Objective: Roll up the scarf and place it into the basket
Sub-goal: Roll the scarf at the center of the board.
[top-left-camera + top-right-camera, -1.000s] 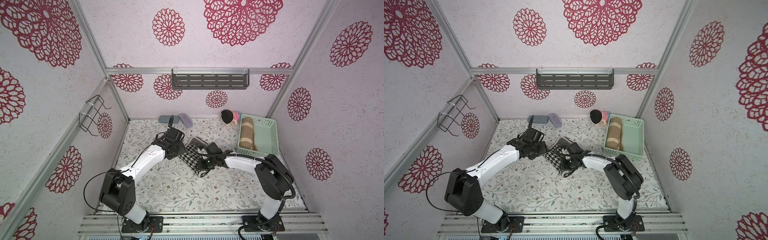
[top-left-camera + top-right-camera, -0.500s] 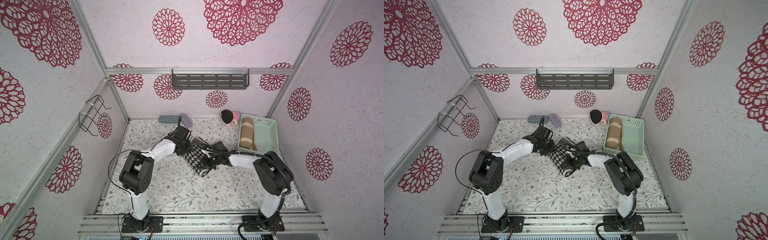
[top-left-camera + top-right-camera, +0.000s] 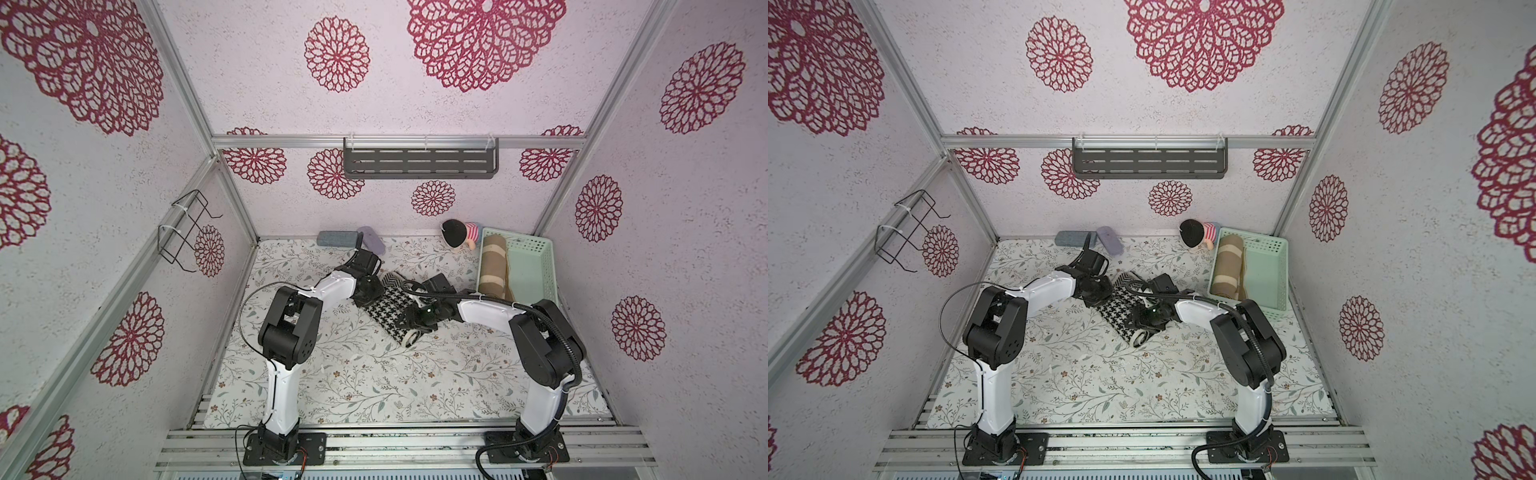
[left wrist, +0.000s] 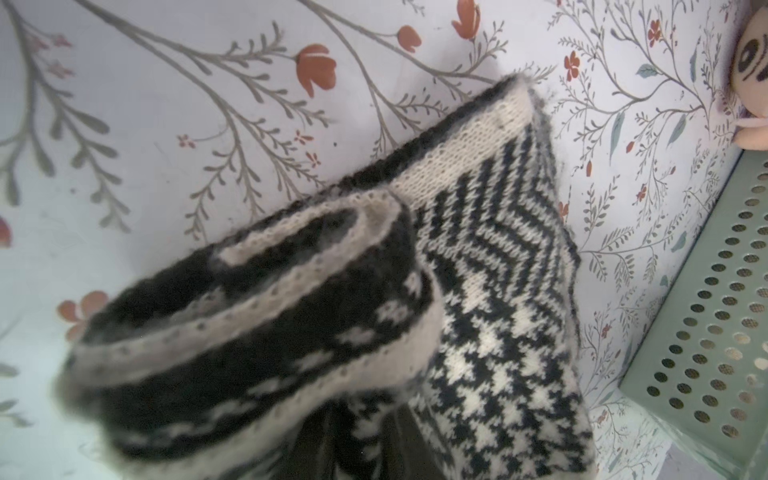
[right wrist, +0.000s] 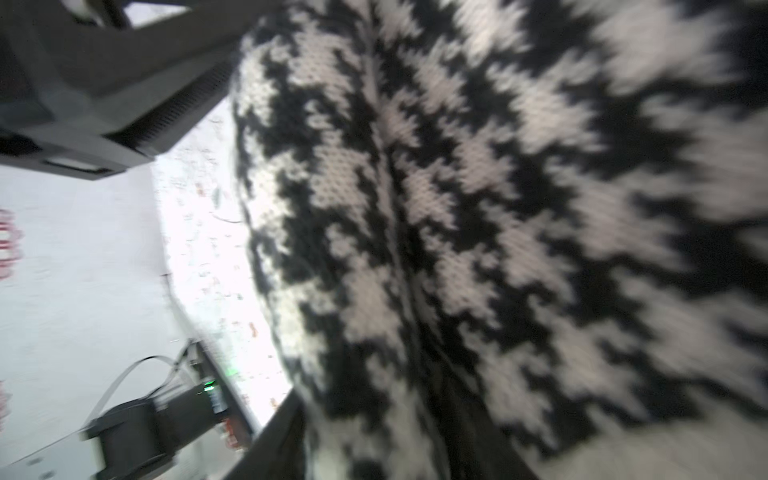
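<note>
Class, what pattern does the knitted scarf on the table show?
Knitted scarf: black-and-white houndstooth, zigzag end; left wrist view.

The table, spread with a pale floral cloth, is carrying the black-and-white houndstooth scarf, which is lying slantwise near the middle, partly rolled. The mint-green basket is sitting at the far right corner with a doll just beside it. A grey block and a lilac case are resting along the back edge.

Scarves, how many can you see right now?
2. A black-and-white scarf lies partly rolled on the table; a tan rolled one sits in the green basket. Others could be hidden beneath it.
</note>
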Available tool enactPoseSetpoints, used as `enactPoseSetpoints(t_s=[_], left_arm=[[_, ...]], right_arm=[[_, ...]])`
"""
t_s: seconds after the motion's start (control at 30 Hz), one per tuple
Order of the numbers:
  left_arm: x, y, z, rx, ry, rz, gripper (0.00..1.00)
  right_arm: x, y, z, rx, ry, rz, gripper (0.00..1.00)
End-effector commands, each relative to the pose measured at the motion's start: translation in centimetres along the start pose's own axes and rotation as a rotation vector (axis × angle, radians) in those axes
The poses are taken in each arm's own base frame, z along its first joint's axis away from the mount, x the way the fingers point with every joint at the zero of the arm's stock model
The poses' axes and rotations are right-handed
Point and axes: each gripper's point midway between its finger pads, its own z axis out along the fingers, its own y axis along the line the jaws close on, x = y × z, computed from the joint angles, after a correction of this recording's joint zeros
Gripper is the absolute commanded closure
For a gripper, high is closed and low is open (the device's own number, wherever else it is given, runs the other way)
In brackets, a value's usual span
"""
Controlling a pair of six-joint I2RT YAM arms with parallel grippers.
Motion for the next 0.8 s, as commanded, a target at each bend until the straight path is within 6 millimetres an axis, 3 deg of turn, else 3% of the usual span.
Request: enactPoseSetpoints(t_s=[0.0, 0.1, 0.2, 0.3, 0.5, 0.77], left_arm=[[0.2, 4.5, 1.8, -0.159, 0.0, -0.075, 0.82], [0.4, 4.3, 2.1, -0.149, 0.004, -0.097, 0.82], [0.6, 3.9, 2.2, -0.139, 0.009, -0.101, 0.82], [0.6, 3.6, 2.1, -0.134, 0.007, -0.099, 0.82], [0.6, 3.4, 1.9, -0.128, 0.01, -0.089, 0.82], [0.7, 3.1, 1.8, -0.117, 0.017, -0.079, 0.81]], right_arm=[[-1.1, -1.6, -4.1, 0.205, -0.085, -0.086, 0.43], [-1.7, -1.6, -6.3, 0.285, -0.156, -0.14, 0.39], [-1.8, -0.3, -8.1, 0.385, -0.239, -0.26, 0.35], [-1.0, 1.5, -8.7, 0.527, -0.301, -0.426, 0.32], [0.9, 4.1, -6.2, 0.737, -0.299, -0.7, 0.29], [0.7, 2.5, -2.2, 0.855, -0.244, -0.806, 0.23]])
